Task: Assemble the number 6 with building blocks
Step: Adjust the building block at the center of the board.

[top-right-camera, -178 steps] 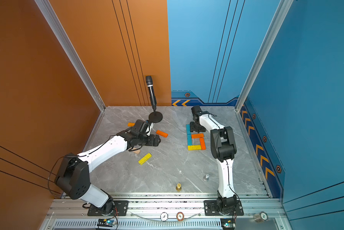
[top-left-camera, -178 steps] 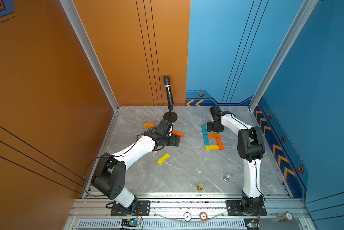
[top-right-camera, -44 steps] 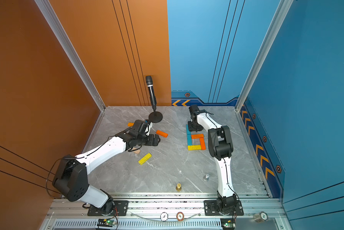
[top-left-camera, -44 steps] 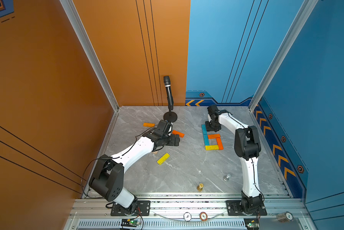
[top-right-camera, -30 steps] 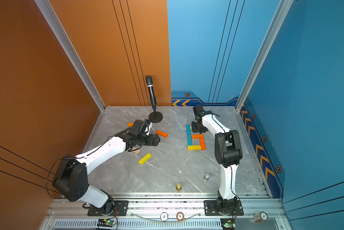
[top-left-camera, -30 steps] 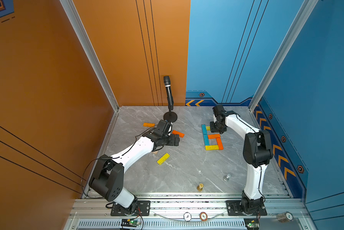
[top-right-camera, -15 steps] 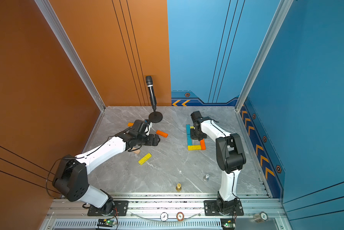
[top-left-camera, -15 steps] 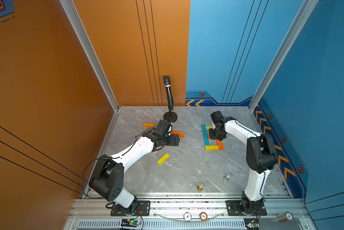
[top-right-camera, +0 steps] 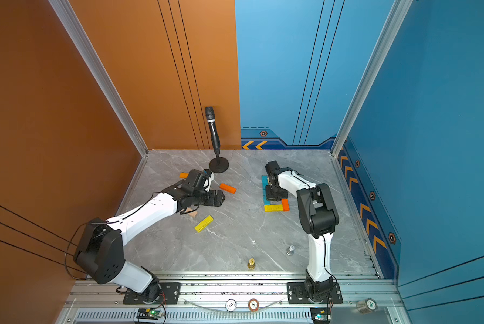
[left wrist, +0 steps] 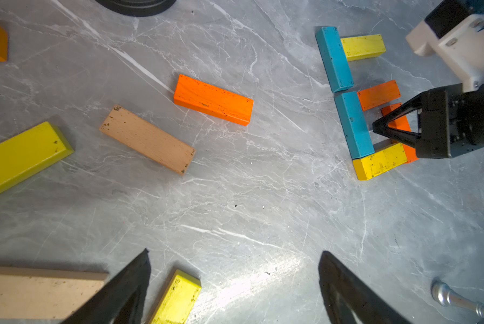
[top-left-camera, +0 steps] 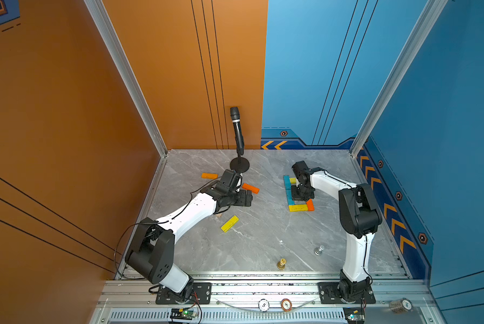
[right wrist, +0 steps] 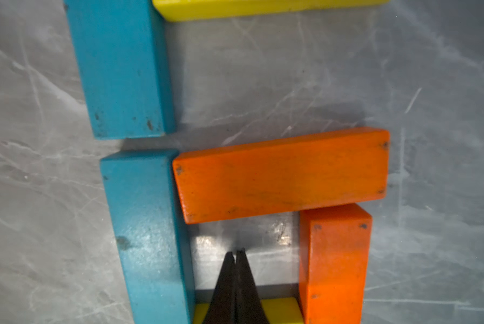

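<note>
Right wrist view: right tool (right wrist: 236,251), tips together, empty, between blue block (right wrist: 151,238) and orange block (right wrist: 336,266), likely squaring them; left tool (left wrist: 235,252) wide.

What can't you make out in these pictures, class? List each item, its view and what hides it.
Middle orange block: both top views, covered by the right gripper.
Lower yellow block: right wrist view, cut by the edge, crossed by shut jaws.
Tan block: top view, mostly under the left arm.
Silver chess piece: left wrist view, cut by the corner.
</note>
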Robot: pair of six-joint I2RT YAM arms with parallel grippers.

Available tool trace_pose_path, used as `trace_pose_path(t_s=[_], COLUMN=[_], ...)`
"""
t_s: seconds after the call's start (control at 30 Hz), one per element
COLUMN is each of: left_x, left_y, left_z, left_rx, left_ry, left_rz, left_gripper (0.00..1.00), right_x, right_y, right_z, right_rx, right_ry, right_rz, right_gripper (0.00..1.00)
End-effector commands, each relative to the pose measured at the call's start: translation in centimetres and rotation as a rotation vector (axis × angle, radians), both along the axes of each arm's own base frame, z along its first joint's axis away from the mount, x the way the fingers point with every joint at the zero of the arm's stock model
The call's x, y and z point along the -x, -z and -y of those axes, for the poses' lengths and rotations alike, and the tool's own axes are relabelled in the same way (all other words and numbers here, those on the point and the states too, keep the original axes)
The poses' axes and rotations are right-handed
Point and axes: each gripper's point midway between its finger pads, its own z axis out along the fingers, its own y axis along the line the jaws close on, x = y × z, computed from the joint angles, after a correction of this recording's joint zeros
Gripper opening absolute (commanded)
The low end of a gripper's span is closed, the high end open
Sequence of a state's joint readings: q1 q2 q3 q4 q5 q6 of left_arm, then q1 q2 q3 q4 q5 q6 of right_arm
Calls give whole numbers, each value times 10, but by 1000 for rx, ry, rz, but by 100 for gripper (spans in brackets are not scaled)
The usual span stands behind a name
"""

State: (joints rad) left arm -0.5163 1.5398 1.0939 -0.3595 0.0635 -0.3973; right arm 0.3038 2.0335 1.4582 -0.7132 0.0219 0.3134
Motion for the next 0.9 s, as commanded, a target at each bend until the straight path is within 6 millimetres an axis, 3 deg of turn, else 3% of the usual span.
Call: trace_pose_path(t_s=[0.0, 0.2, 0.27, 0.87], left_x=[2, 2, 2, 1], left_y=[5, 5, 5, 6], left_z=[-2, -3, -3, -3], left_rx=[5, 5, 5, 6], left_ry=[3, 2, 2, 3], left_rz=[-15, -16, -15, -19], left_gripper=[94, 94, 94, 94], right_x=[-7, -10, -9, -14], right_y=[0, 4, 16, 20], right_z=[-7, -10, -9, -13], right_rx=[-19, -25, -18, -20], right_ry=[0, 0, 0, -3], right_rz=[15, 12, -10, -15], right_gripper=[2, 0, 0, 0])
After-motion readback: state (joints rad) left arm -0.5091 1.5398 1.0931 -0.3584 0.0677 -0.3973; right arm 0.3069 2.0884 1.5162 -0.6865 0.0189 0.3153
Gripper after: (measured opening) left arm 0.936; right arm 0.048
